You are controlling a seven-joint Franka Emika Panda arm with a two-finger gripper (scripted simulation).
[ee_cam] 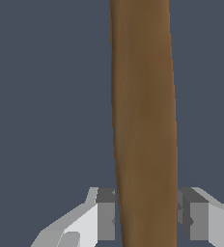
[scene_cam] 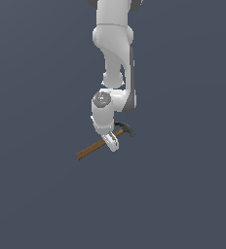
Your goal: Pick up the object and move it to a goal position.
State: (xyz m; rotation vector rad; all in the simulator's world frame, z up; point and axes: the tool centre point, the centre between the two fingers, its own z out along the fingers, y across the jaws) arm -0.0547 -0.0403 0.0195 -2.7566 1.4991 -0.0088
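Note:
The object is a small claw hammer with a brown wooden handle and a dark curved head. In the exterior view it lies slanted, with the head toward that view's right. My gripper comes down over the handle near the head end. In the wrist view the handle runs straight between my two fingers. The grey pads press against both sides of it, so my gripper is shut on the handle. Whether the hammer rests on the surface or hangs above it, I cannot tell.
A plain dark blue-grey surface fills both views. The white arm reaches down from the top of the exterior view. No goal marker shows.

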